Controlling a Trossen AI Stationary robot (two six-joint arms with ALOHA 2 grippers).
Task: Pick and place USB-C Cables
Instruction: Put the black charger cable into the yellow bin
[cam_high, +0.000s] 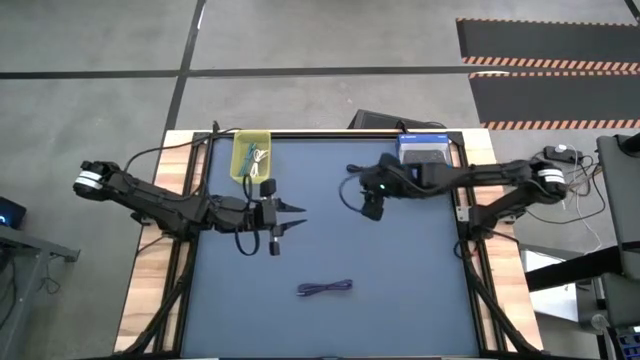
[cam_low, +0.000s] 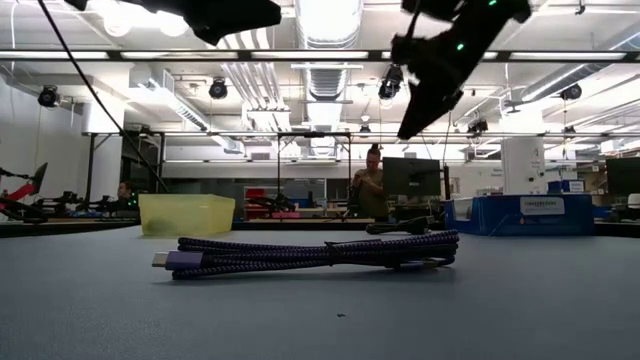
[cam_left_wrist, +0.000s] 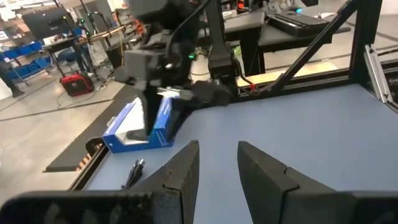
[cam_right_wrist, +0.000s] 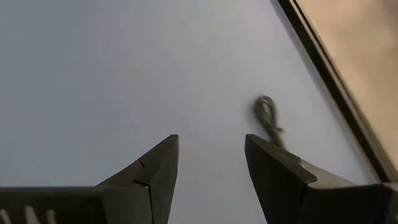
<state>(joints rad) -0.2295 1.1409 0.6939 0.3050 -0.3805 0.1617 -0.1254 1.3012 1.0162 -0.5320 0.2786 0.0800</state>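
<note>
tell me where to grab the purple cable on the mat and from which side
Grip the purple cable across the middle of its bundle, coming straight down from above. It lies flat and elongated on the table, strands bunched together, so jaws set across its narrow width would likely catch all strands.

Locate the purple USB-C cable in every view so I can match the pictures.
High view: the purple cable lies on the mat, lower centre.
Low view: it lies flat in the centre foreground.
Left wrist view: not in it.
Right wrist view: not in it.
Shared landmark: the yellow bin, beyond the cable to the left in the high and low views.
</note>
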